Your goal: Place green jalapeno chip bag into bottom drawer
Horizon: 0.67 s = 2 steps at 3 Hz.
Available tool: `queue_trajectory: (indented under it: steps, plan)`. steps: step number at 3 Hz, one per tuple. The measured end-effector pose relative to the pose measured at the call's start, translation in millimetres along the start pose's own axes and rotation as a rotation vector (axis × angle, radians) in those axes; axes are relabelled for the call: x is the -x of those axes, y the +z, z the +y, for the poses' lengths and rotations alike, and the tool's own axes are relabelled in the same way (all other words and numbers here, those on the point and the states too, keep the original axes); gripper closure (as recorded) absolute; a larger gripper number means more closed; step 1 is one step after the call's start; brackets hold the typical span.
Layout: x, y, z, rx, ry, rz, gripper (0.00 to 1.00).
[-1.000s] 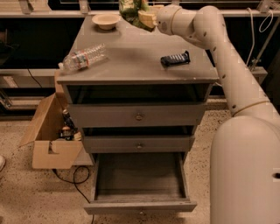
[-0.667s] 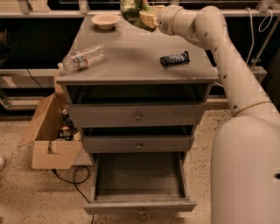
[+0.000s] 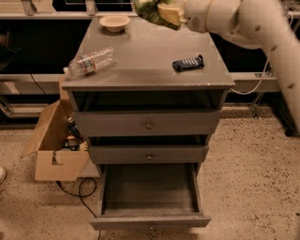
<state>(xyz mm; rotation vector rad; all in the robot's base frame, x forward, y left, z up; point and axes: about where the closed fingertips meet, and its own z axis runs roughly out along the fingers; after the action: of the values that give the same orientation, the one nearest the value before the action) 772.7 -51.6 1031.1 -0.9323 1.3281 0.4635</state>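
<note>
The green jalapeno chip bag (image 3: 147, 9) is crinkly and shiny. It hangs above the back edge of the grey cabinet top (image 3: 150, 51), at the top of the camera view. My gripper (image 3: 165, 13) is shut on the bag's right side, and its yellowish fingers (image 3: 169, 12) show against the green. The white arm reaches in from the upper right. The bottom drawer (image 3: 150, 190) is pulled out wide open at the foot of the cabinet, and nothing lies in it.
A clear plastic bottle (image 3: 90, 61) lies on the top's left side, a dark navy bar (image 3: 188, 63) on the right and a pale bowl (image 3: 115, 22) at the back. The two upper drawers (image 3: 149, 125) are shut. An open cardboard box (image 3: 56, 150) and cables (image 3: 79, 187) sit on the floor at the left.
My gripper has moved slightly up and to the right with the bag in it. The robot's white body has left the lower right of the view.
</note>
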Motion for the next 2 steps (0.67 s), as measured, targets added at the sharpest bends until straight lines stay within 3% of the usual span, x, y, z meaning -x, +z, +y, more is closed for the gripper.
queue_trajectory:
  steps: [1, 2]
  plan:
    - [25.5, -64.8, 43.2, 0.025, -0.051, 0.064, 1.00]
    - [-24.6, -84.9, 115.6, 0.170, 0.027, 0.173, 1.00]
